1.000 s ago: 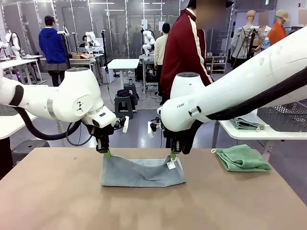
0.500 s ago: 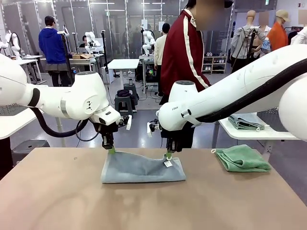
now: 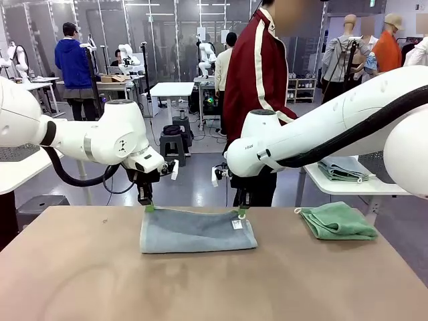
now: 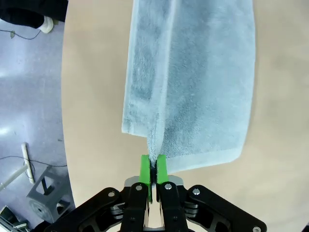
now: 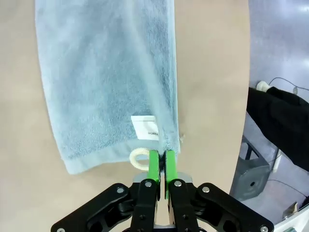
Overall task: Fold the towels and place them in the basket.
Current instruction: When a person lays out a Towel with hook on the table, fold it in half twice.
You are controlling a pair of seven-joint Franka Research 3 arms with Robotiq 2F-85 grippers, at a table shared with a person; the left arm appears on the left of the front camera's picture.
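Front view: desk [image 3: 80, 281], 1 grey towel [image 3: 197, 231], 1 green towel [image 3: 336, 222].
Left claw [image 3: 148, 208], right claw [image 3: 241, 215]: both clamped on grey towel corners.

"What carries everything?"

"A tan table [image 3: 73, 281] with a matte top. The grey towel [image 3: 194, 235] lies on it, folded into a long band, with a white label [image 3: 236, 225] near its far right corner."

"Anything else on it?"

"The green towel [image 3: 338, 223], loosely folded, lies well apart to the grey towel's right. The table's far edge runs just behind the grey towel."
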